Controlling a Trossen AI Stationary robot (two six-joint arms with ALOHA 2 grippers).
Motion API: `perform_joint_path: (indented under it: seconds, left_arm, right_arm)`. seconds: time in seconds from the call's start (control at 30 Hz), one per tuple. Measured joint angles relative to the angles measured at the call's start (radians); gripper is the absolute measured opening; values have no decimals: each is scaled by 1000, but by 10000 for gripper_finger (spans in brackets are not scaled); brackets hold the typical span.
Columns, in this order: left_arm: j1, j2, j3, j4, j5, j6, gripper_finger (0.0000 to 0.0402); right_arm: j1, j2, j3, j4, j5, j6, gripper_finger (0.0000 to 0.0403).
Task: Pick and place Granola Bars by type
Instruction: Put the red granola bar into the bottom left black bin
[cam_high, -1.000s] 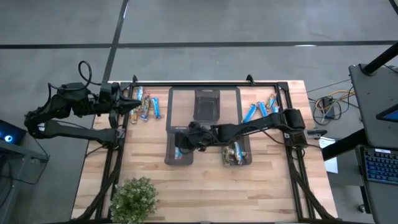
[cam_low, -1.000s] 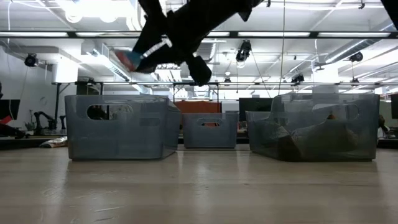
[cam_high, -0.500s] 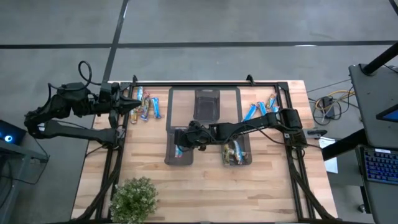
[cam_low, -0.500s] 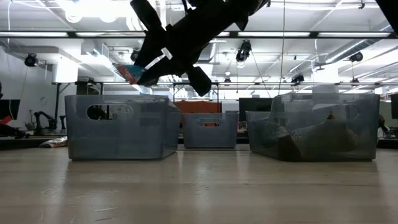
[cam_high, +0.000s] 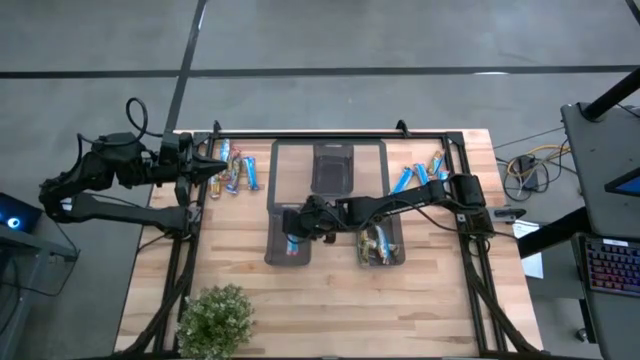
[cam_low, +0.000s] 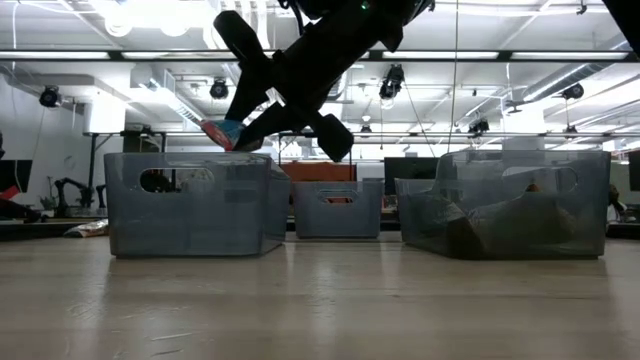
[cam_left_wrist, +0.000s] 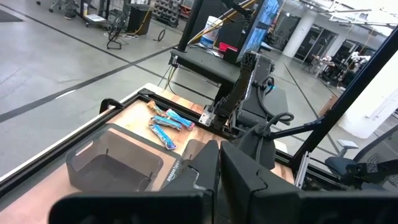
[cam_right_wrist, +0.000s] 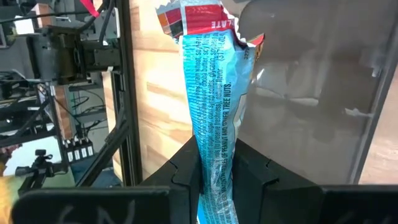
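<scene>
Sorting well underway, loose bars left on both sides.
Right gripper (cam_high: 297, 228) pinches a blue bar (cam_right_wrist: 208, 124) above the left bin (cam_high: 275, 250); left gripper (cam_high: 215, 166) waits, pressed together.

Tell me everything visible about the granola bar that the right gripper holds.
The granola bar is slim, in crinkled bright blue foil with small dark print and a red end. The right gripper is shut on its lower part, so it sticks out lengthwise past the fingers. It hangs in the air above the left bin, its red tip just over the rim, touching only the fingers.
</scene>
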Motion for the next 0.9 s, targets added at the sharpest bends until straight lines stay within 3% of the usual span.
perform_joint_path:
  seconds: [0.9]
  left_arm:
    - [0, 0, 0, 0, 0, -24, 0]
  right_arm:
    - [0, 0, -1, -84, -66, 73, 59]
